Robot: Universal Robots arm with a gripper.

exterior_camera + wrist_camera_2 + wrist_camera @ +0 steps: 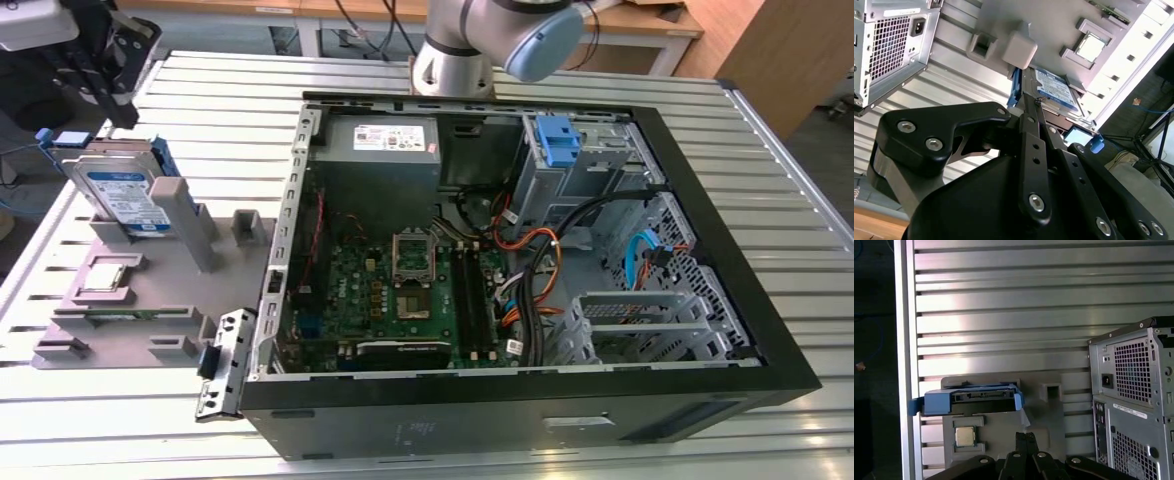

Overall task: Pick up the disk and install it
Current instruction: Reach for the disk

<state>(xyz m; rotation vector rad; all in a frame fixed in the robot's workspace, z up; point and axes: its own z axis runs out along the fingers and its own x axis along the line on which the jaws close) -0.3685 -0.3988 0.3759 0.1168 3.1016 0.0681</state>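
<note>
The disk [127, 195] stands on edge in a slot of the grey fixture [134, 310] at the exterior view's left. It is a silver drive with a blue-and-white label in a bright blue carrier. My gripper [123, 108] hangs a short way above it, black fingers pressed together with nothing between them. In the first wrist view the disk [971, 401] shows edge-on beyond the shut gripper [1025, 436]. In the second wrist view the gripper [1029, 102] lines up over the disk's labelled face [1054, 89], apart from it.
The open computer case [787, 330] lies on the slatted metal table [174, 440], to the exterior view's right of the fixture. Inside are a blue bracket [554, 140] in the drive bay, a grey power supply [394, 135] and cables. A processor chip [110, 272] rests on the fixture.
</note>
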